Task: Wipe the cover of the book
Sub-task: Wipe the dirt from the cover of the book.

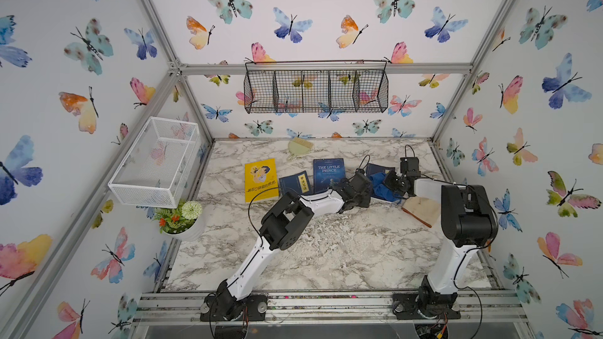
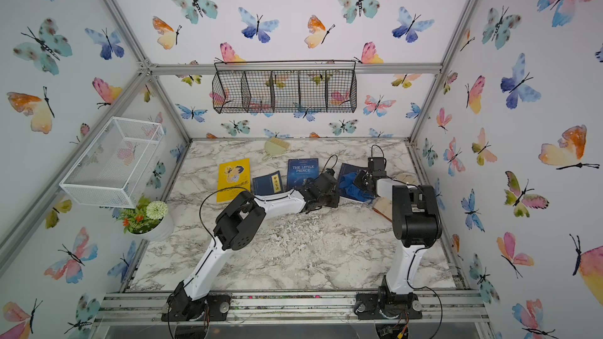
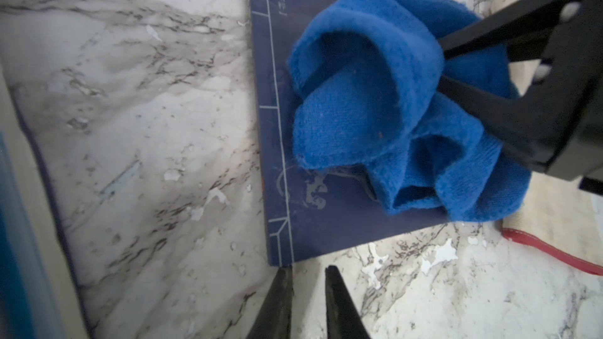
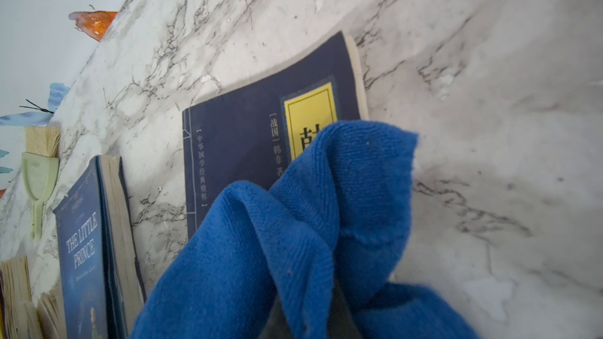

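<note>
The book is dark navy with a yellow label and lies flat at the right of the marble table. A crumpled blue cloth rests on its cover. My right gripper is shut on the cloth, its tips buried in the folds. My left gripper sits low at the book's near corner. Its jaws stand a narrow gap apart with nothing between them, and one fingertip touches the book's edge.
To the left lie The Little Prince, a small navy book and a yellow book. A green brush lies at the back. A beige cloth lies beside the right arm. A flower pot and a white wire basket stand left.
</note>
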Controlling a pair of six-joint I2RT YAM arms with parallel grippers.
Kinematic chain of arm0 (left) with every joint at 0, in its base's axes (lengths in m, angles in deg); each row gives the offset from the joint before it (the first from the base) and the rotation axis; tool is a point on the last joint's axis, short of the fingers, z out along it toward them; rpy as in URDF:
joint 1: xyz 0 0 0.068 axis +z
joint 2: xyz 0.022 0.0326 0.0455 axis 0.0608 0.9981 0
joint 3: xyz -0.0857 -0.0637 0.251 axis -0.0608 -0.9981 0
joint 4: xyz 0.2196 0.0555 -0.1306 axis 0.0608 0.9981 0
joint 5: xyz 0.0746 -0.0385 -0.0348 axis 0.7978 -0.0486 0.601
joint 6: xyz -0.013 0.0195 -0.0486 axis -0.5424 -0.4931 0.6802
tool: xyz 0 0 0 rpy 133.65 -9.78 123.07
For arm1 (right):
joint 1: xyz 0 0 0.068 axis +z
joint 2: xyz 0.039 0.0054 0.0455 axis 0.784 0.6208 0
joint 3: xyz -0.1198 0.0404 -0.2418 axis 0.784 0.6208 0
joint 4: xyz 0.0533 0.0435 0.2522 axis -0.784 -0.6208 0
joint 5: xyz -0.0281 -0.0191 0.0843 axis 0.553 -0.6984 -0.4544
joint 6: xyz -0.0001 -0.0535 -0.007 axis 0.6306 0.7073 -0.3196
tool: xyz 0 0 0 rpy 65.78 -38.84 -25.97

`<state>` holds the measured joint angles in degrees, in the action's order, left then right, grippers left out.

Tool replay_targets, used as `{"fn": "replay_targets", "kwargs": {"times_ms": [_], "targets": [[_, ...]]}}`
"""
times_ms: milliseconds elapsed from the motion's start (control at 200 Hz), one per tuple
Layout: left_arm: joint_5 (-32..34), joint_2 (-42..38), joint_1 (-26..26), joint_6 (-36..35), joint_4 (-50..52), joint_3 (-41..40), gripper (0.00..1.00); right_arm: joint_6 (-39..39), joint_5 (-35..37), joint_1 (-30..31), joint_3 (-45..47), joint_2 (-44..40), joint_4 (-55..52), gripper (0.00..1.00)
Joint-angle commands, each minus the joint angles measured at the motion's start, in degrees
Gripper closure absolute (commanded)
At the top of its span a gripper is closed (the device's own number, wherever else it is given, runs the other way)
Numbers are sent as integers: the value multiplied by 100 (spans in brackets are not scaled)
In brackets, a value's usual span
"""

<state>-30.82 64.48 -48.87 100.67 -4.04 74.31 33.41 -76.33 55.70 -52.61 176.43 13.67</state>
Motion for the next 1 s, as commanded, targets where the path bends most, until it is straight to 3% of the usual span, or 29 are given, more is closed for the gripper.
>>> {"fn": "replay_targets", "kwargs": {"times_ms": [0,260,455,591,781,991], "targets": [[-209,144,-64,26,674,-180,79,140,238,-21,-98,613,-1135,93],[-148,-144,-83,6,691,-368,78,118,483,-47,-1538,1220,-1802,93],[-197,-680,-89,-10,687,-615,78,104,457,-43,-1405,501,-1807,93],[-154,-1234,-30,-56,676,-920,70,149,434,-31,-1241,-145,-1821,93],[-428,-2022,498,-52,353,-1647,67,103,178,120,-796,-885,-1480,94],[-516,-2513,1185,-35,7,-2298,66,24,23,534,-869,-1054,-1408,95]]}}
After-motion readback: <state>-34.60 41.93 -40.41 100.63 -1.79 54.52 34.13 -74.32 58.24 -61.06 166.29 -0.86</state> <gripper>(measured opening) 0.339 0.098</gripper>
